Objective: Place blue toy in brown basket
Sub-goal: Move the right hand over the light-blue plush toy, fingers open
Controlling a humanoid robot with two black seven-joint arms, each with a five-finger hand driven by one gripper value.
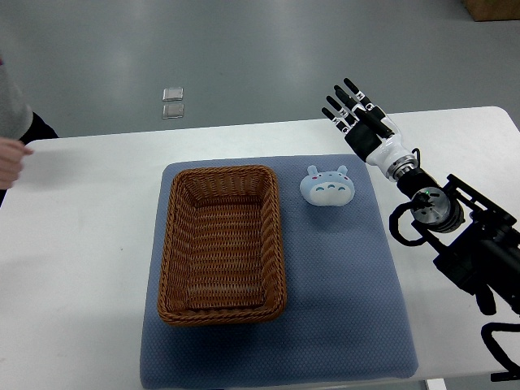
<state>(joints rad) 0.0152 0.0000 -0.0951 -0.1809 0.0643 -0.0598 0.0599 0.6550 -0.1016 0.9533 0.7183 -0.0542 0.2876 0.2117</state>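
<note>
A white table [89,244] holds a blue-grey mat [357,309]. On the mat's left part sits a brown wicker basket [222,244], with nothing inside it. Just right of the basket's far corner lies the blue toy [326,185], a small pale creature with ears. The robot's right hand [357,118] hovers beyond the toy, to its right, fingers spread and holding nothing. A person's hand [10,158] rests at the table's far left edge.

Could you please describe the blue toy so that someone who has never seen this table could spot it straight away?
On the white table lies a blue mat, with a brown basket on its left half. The toy sits on the mat just right of the basket's far corner: small, pale blue, rounded, with two little ears.
</note>
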